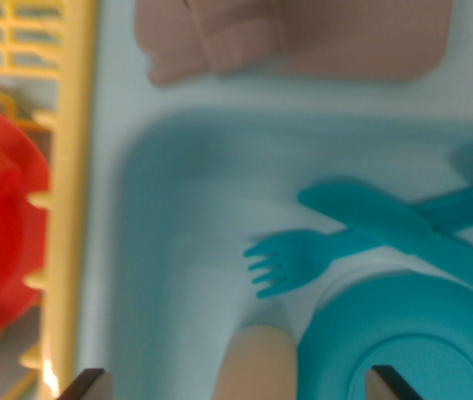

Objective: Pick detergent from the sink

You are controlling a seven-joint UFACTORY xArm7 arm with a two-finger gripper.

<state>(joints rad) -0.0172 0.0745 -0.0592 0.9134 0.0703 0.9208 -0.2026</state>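
While the wrist view looks down, the gripper shows two dark fingertips standing wide open and empty. Between them, in the pale blue plastic sink, lies the beige detergent bottle. Beside it rest a teal plastic plate and teal fork.
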